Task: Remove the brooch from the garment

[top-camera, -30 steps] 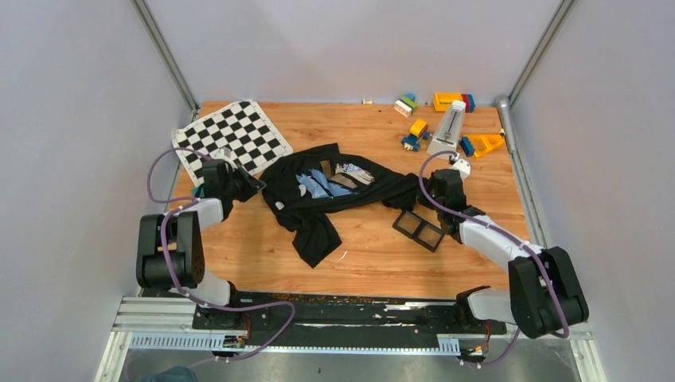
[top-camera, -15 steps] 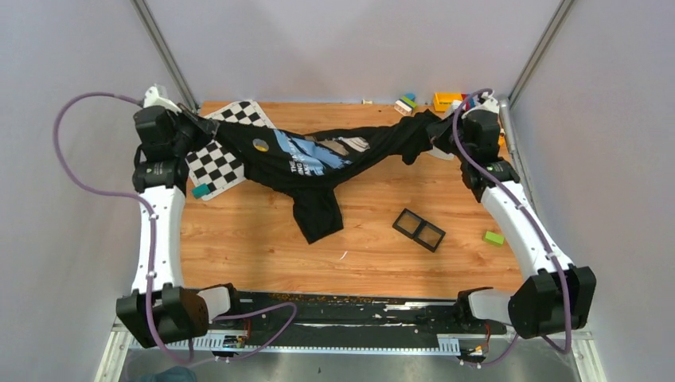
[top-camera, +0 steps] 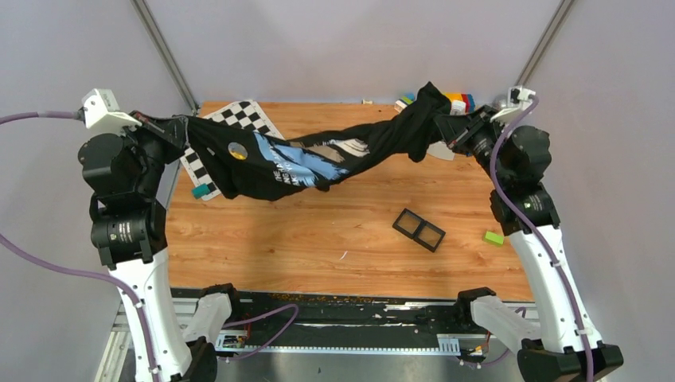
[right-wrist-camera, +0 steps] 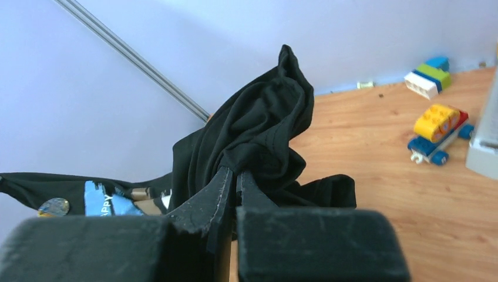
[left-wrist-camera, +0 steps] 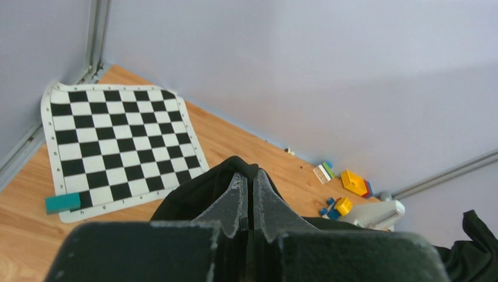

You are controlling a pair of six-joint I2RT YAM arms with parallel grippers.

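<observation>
Garment (top-camera: pixel 382 147) is held aloft, spread to expose its brooch (top-camera: pixel 236 149).
Left gripper (left-wrist-camera: pixel 246 183) and right gripper (right-wrist-camera: pixel 233 174) clench opposite cloth ends; the brooch lies just beyond the left fingers (left-wrist-camera: pixel 238 197).

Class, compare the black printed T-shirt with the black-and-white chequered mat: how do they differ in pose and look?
The black printed T-shirt hangs stretched in the air between the left pincer and right pincer; the black-and-white chequered mat lies flat on the wooden table. The T-shirt is bunched and creased; the mat is smooth. The T-shirt bears a small round brooch; the mat none. Both are thin, partly black sheets.
</observation>
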